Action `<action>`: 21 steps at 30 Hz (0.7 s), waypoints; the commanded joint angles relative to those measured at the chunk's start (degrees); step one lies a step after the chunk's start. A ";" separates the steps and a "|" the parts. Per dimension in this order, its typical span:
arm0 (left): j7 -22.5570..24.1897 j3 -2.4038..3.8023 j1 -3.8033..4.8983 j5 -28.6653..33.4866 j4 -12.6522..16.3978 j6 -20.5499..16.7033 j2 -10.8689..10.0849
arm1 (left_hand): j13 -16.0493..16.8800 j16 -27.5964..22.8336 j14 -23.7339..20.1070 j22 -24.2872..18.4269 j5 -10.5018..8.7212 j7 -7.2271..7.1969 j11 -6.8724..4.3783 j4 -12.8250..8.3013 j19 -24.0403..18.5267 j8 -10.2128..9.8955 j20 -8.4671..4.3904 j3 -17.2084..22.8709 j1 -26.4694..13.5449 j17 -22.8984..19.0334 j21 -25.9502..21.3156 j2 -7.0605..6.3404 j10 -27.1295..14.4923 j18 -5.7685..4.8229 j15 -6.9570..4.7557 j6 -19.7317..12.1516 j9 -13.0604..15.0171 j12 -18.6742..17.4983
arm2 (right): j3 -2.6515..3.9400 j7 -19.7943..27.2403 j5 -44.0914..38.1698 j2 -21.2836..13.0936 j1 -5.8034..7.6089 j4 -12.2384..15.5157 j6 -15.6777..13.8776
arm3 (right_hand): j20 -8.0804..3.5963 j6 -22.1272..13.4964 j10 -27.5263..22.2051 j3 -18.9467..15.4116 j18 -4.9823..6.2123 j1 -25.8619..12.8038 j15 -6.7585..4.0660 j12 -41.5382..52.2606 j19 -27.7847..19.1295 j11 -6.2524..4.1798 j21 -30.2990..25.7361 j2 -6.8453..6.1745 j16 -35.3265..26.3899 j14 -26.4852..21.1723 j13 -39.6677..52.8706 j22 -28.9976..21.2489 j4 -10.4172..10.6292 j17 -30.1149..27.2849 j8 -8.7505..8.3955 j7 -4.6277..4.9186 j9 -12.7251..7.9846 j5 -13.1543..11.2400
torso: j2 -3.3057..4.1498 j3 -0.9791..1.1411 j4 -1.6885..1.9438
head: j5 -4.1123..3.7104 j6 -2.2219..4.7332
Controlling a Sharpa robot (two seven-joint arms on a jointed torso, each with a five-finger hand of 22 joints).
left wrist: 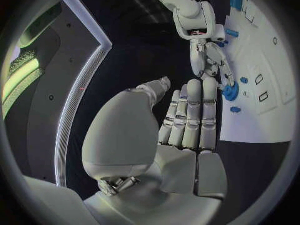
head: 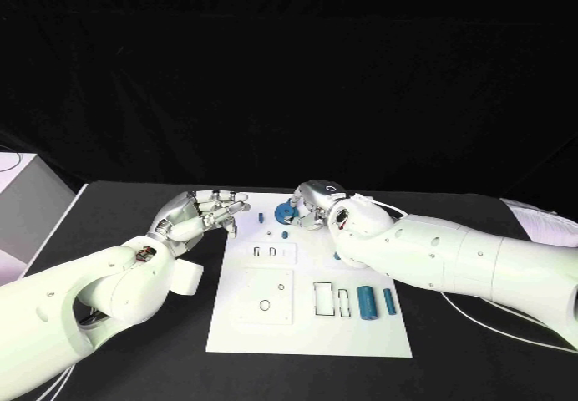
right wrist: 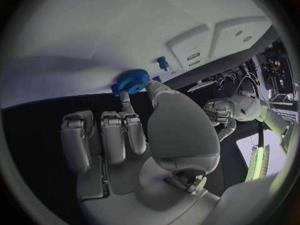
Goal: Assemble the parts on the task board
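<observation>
Nearest us, at four o'clock on the white task board [head: 259, 330], lie two blue cylindrical pegs [head: 366, 302] beside a rectangular slot [head: 325, 298]. They look rigid, light and smooth, so we would pinch them across the middle, since they may roll.

At nine o'clock, our left hand [head: 202, 214] hovers over the board's edge, fingers extended side by side and holding nothing.

Farthest, at twelve o'clock, our right hand [head: 316, 203] pinches the blue gear [right wrist: 132, 79] between thumb and a fingertip at the board's far edge. Its toothed rim gives good purchase; it seems hard plastic and light, best held across the rim. A small blue peg [right wrist: 163, 62] stands nearby.
</observation>
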 commanded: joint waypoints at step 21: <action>0.13 0.04 -0.01 -0.20 -0.08 0.71 0.12 | 0.08 0.31 -0.45 0.11 -0.09 -0.10 0.14 -0.21 -0.44 0.08 -0.06 0.66 -0.21 -0.01 0.33 0.14 -0.43 0.89 0.00 -0.36 0.12 -0.15 | -0.22 -0.78 -0.89 -2.25 -0.41 2.22 4.64 | 0.10 0.10 6.08 0.09 -0.40 -0.22 0.28 0.12 6.00 0.33 0.26 -0.58 0.31 5.56 15.08 15.06 0.31 12.76 -0.15 0.26 0.02 -0.61 | 0.04 0.03 0.00 | 0.22 -0.24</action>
